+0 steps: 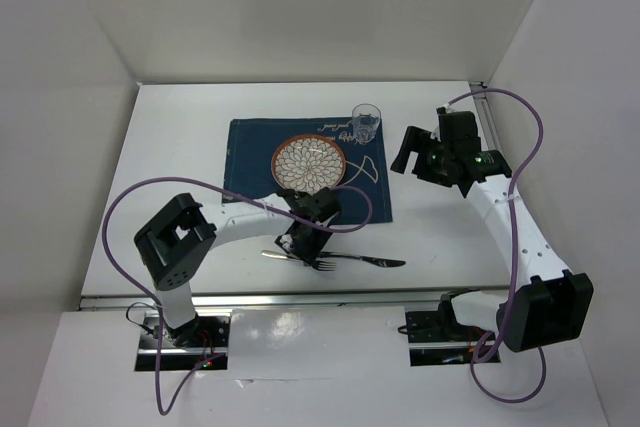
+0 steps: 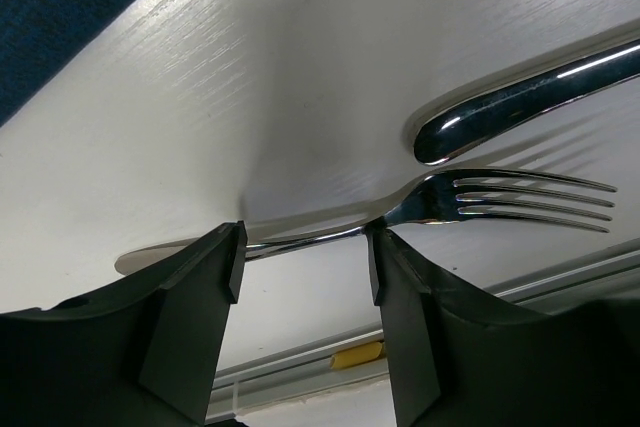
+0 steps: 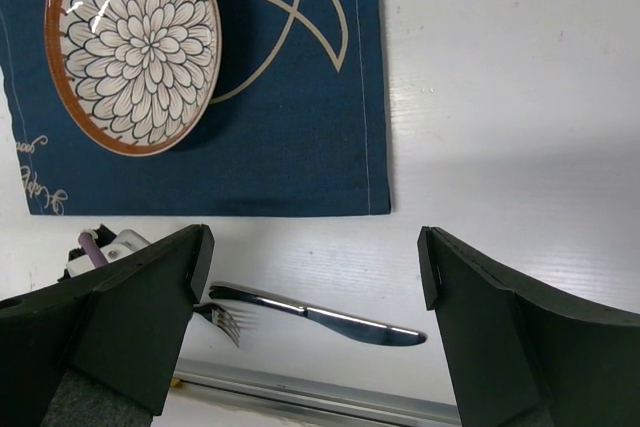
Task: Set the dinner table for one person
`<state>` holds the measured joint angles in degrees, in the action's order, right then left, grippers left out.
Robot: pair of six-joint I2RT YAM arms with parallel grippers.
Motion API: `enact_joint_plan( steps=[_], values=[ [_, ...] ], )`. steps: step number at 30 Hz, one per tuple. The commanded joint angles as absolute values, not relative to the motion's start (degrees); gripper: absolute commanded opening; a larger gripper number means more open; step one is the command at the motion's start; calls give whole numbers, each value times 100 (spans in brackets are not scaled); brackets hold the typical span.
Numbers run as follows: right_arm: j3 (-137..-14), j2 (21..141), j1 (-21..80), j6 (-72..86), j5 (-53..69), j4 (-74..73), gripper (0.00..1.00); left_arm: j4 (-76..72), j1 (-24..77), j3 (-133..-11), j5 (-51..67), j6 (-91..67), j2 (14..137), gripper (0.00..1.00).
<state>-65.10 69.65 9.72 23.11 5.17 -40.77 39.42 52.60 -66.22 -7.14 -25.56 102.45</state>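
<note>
Low over the white worktop, the left gripper stands part-open and holds nothing, the fork lying across the gap between its jaws and the knife just beyond. The cutlery step appears in hand; next the gripper likely needs to turn, take the fork across its handle and carry it beside the plate on the placemat. The right gripper hangs wide open and empty above the same worktop. One finger hides part of the fork's handle; contact cannot be told
</note>
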Motion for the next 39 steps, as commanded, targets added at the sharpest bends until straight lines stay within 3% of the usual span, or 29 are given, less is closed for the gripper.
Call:
enact_joint_plan(
  steps=[1,9,11,15,18,21,34,39],
  values=[
    [-6504,6785,958,2355,580,-4140,97,4017,5265,-6557,-835,-2461,10327,68],
    [-6504,6785,958,2355,633,-4087,97,4184,5265,-6223,-1186,-2601,10152,68],
    [-6452,6785,958,2355,694,-4087,97,4184,5265,-6162,-1187,-2602,10063,62],
    [-6451,6785,958,2355,694,-4087,97,4184,5265,-6108,-1239,-2751,9853,62],
    [-6451,6785,958,2355,747,-4034,97,4236,5265,-6108,-1239,-2751,9800,65],
    [-6451,6785,958,2355,747,-4034,97,4376,5265,-6108,-1239,-2751,9800,75],
    [-6451,6838,1011,2355,800,-4034,97,4623,5265,-6460,-1047,-2541,9097,72],
    [-6451,6838,1011,2355,747,-4034,97,4764,5265,-6275,-888,-2294,9351,85]
  ],
)
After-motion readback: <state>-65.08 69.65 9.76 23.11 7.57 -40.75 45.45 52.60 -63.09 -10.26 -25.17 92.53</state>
